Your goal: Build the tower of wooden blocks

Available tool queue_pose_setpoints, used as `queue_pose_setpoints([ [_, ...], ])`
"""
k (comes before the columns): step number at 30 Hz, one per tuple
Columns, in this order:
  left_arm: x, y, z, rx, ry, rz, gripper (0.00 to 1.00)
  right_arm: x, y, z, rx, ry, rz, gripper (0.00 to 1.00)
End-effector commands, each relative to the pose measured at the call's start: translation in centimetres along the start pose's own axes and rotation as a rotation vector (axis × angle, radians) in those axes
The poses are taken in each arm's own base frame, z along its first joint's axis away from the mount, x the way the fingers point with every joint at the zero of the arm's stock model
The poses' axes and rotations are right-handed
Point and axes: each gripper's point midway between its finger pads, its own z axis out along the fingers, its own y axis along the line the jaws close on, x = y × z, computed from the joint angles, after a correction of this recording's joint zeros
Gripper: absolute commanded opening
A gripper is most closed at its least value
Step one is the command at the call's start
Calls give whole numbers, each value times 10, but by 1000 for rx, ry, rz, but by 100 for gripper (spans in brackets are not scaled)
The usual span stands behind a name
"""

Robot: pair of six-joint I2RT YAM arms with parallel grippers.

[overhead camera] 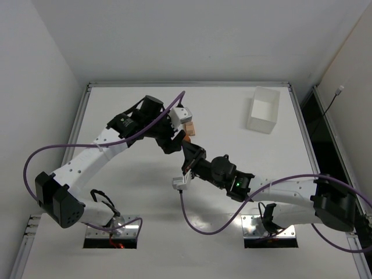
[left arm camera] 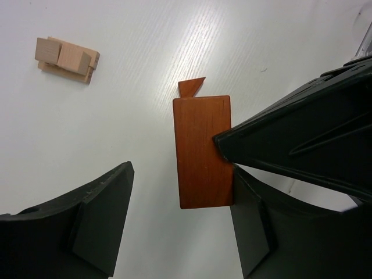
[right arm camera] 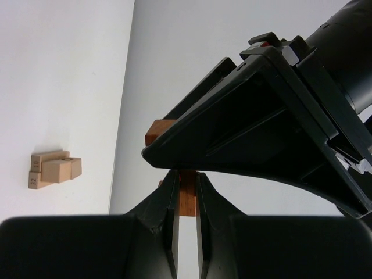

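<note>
Count: two hands, one pile of tan blocks, one reddish-brown slab, one triangular wedge, one white tray.
Wood block tower (overhead camera: pixel 187 129): mid-table (overhead camera: pixel 232 133), between the two hands; in one pile.
Tan blocks (left arm camera: pixel 65 58): at least three, piled in two layers; exact count unclear. They sit well left of the slab in both wrist views and apart from both hands.
Left hand (left arm camera: pixel 181 168): partly open, pinching nothing. The slab lies between its fingers. One finger (left arm camera: pixel 99 221) is well clear of the slab; the other (left arm camera: pixel 256 232) is just beside its long edge, contact not clear.
Reddish-brown slab (left arm camera: pixel 203 152): flat face toward the left wrist camera, long axis running away from it.
Triangular wedge (left arm camera: pixel 192 87): same reddish-brown; only a corner peeks past the slab's far short edge, the rest is hidden.
Right hand (right arm camera: pixel 186 177): pressed together on a narrow reddish-brown piece (right arm camera: pixel 187 200). Cannot tell whether this is the wedge or another block. In the left wrist view its black tip meets the slab's right long edge.
White tray (overhead camera: pixel 263 109): far right of the table, well apart from blocks and hands.
</note>
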Motion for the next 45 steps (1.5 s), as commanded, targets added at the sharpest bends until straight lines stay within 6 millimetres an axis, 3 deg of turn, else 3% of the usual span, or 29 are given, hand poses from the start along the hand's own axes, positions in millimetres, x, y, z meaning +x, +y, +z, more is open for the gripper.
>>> queue_pose_setpoints([
  [1,-26,3,-8,-21,-73,52,60,-1,-6,-4,17,-2,28,0],
  [5,-26,4,-7,-18,-65,49,60,-1,-1,-4,-2,-1,33,0],
  [13,-29,5,-7,-18,-65,59,70,2,0,-5,-2,17,42,0],
  [31,-18,-3,-2,34,-26,47,69,7,0,-5,-1,35,52,0],
  [35,-18,-3,-2,34,-26,47,59,7,0,-5,-1,35,52,0],
  [39,-17,-2,1,37,-18,43,33,7,2,-5,-10,35,50,0],
  [45,-15,-2,3,39,-10,40,18,7,0,-5,-1,35,52,0],
])
